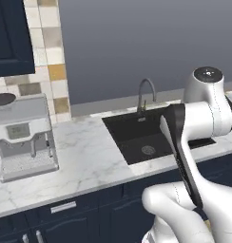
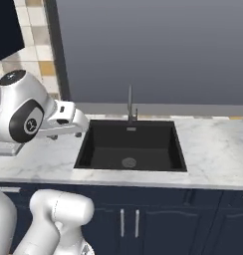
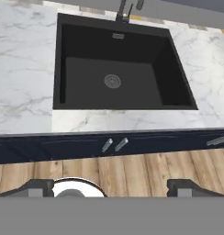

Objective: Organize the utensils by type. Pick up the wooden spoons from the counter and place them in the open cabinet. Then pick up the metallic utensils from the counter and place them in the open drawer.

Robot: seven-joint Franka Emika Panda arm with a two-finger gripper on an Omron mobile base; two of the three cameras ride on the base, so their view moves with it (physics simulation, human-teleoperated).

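The white marble counter [image 1: 84, 161] [image 2: 213, 144] [image 3: 22, 59] runs over navy base cabinets, with a black sink set into it. The wooden spoons, the metallic utensils and the open drawer are out of view. A dark navy wall cabinet [image 1: 11, 42] [image 2: 5, 30] hangs at the upper left; I cannot tell from here whether its door stands open. My gripper [image 3: 116, 190] is open, its two dark fingertips [image 3: 40, 188] far apart with nothing between them. It hangs over the wooden floor in front of the counter and looks toward the sink.
The black sink [image 1: 141, 137] [image 2: 131, 147] [image 3: 118, 69] has a grey faucet [image 1: 145, 92] behind it. A silver coffee machine [image 1: 23, 137] stands on the counter at the left. The base cabinets below have silver handles [image 3: 114, 144]. A grey wall rises behind the counter.
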